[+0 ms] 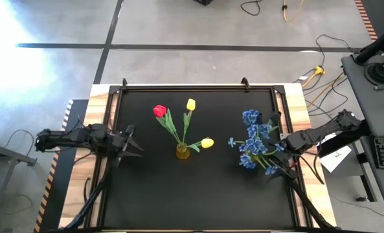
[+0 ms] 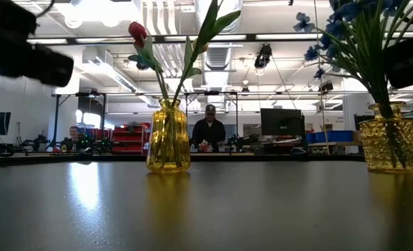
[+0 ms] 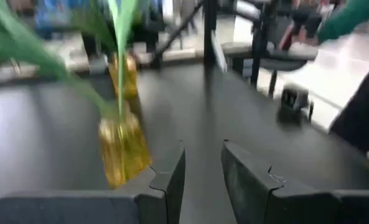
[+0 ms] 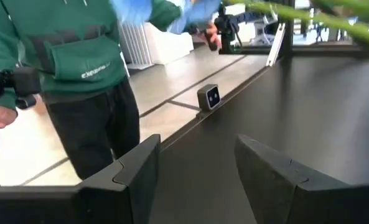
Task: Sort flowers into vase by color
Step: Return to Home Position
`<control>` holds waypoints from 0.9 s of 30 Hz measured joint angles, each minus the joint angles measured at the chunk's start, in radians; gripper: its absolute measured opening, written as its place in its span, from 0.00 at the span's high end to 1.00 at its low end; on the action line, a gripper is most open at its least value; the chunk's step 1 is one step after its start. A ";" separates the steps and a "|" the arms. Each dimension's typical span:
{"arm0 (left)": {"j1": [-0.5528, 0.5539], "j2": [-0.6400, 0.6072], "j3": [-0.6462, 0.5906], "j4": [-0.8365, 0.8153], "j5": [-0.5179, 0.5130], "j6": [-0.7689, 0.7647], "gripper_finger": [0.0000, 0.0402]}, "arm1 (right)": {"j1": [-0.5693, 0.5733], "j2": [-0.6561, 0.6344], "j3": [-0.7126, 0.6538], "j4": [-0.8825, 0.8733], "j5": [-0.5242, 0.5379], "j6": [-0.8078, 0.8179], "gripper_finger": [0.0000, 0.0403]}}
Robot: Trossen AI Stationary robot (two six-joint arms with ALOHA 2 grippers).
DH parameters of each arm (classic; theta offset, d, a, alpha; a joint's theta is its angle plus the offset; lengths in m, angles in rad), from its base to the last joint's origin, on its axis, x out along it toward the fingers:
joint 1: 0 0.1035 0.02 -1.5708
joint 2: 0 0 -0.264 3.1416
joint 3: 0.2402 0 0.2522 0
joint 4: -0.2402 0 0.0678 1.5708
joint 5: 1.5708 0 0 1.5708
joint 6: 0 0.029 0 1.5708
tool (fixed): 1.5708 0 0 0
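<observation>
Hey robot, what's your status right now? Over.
Left gripper open, empty, table's left; right gripper open, empty, table's right. Blue blossom sprays in right yellow glass vase; red tulip, yellow tulips in middle yellow glass vase. Nothing blocking.

The left arm (image 1: 68, 138) lies low and stretched out, its wrist straight behind the left gripper (image 3: 204, 163), whose two fingers (image 3: 172, 180) stand a narrow gap apart, holding nothing. The right arm (image 1: 327, 129) mirrors it, and the right gripper (image 4: 196, 158) is spread wider, also empty.
</observation>
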 joint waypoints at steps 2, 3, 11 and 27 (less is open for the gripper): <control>0.000 0.000 0.015 0.074 0.004 0.016 0.77 | 0.000 0.009 0.000 0.001 0.000 0.027 0.51; 0.000 -0.002 0.018 0.115 0.005 0.026 0.77 | 0.000 0.011 0.000 0.001 -0.001 0.035 0.51; 0.000 -0.001 -0.103 0.431 -0.084 0.005 0.77 | 0.000 0.016 0.000 0.002 0.000 0.007 0.51; -0.001 0.047 -0.098 0.385 -0.223 0.073 0.77 | 0.000 0.017 0.000 0.004 0.000 0.006 0.51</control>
